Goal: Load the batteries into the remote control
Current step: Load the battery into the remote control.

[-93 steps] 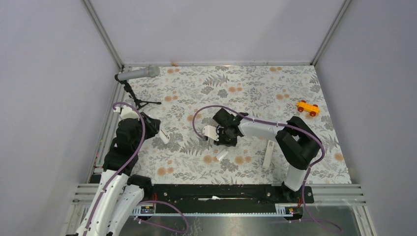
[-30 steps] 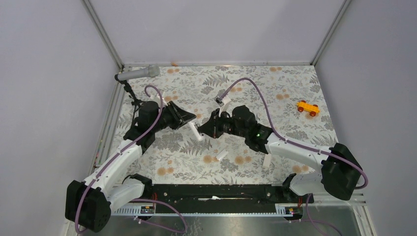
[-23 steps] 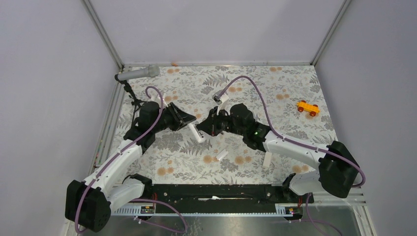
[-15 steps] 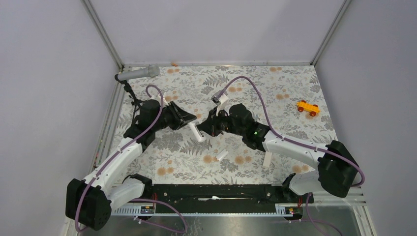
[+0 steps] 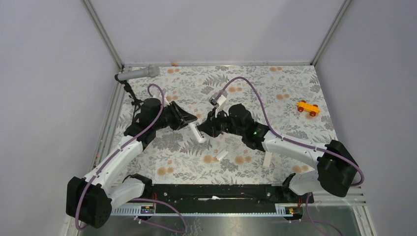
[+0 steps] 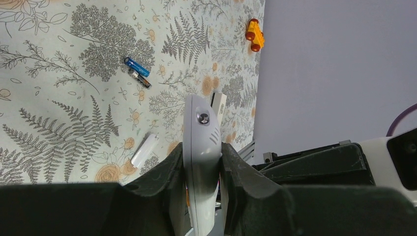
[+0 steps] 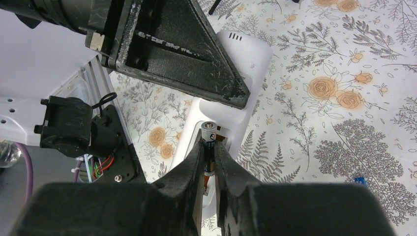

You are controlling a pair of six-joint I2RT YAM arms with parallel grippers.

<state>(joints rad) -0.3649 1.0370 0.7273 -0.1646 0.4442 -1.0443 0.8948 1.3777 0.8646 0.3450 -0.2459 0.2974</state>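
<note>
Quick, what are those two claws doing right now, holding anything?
The left gripper is closed on the white remote control.
The right gripper is closed on a small battery, right by the remote.

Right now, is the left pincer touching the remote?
Touching. The left wrist view shows the left pincer clamped on the remote, no gap either side.

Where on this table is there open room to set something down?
Bare cloth runs along the far edge, between the microphone and the toy car. The centre is crowded: the left gripper and right gripper meet at the remote control; a white strip lies near-right.
</note>
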